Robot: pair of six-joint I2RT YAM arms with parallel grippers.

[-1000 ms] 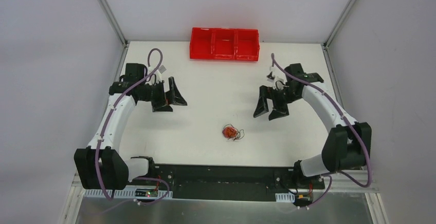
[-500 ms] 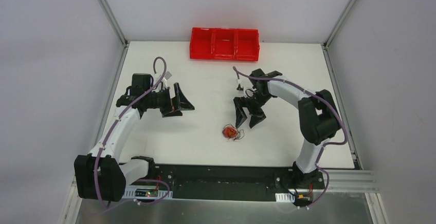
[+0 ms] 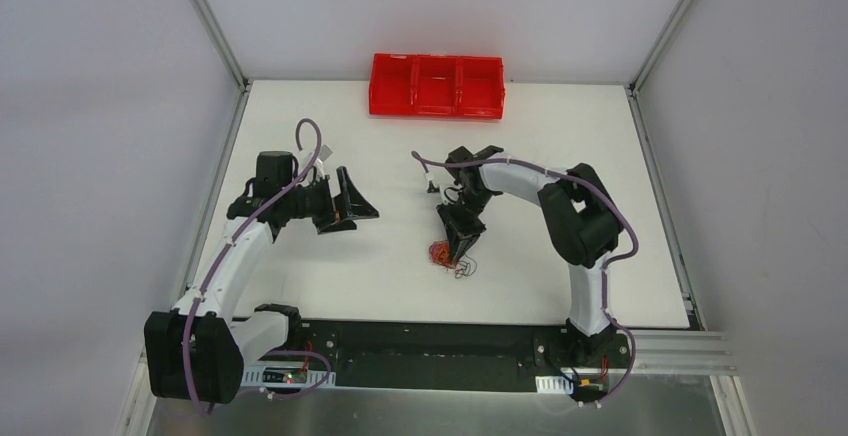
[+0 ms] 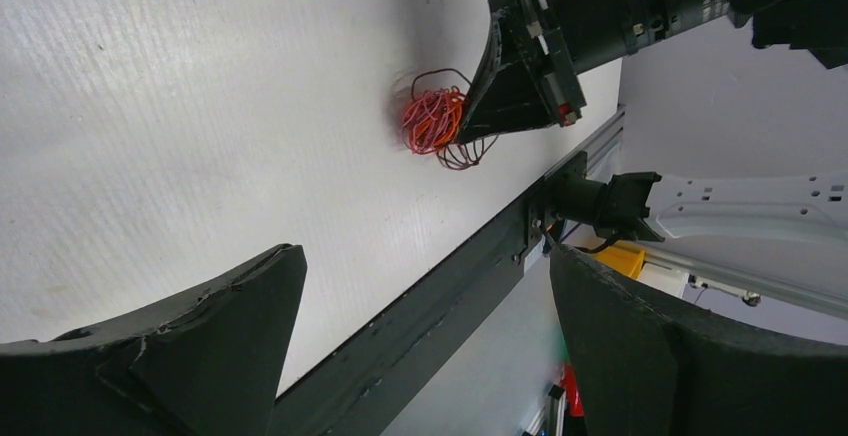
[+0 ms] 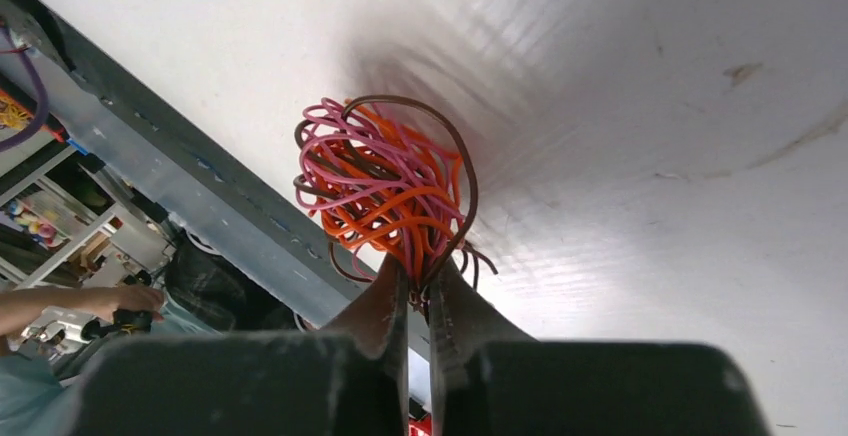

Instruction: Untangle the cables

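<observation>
Top external view: a white table (image 3: 330,276) has a red bin (image 3: 437,85) at its far edge. The left gripper (image 3: 350,211) hovers with jaws wide apart. The right gripper (image 5: 415,276) pinches strands of the cables (image 5: 385,191), a small ball lying mid-table.

The cables (image 5: 385,191) are pink, orange and dark brown; the tray (image 3: 437,85) is red, the table (image 3: 330,126) white.
</observation>
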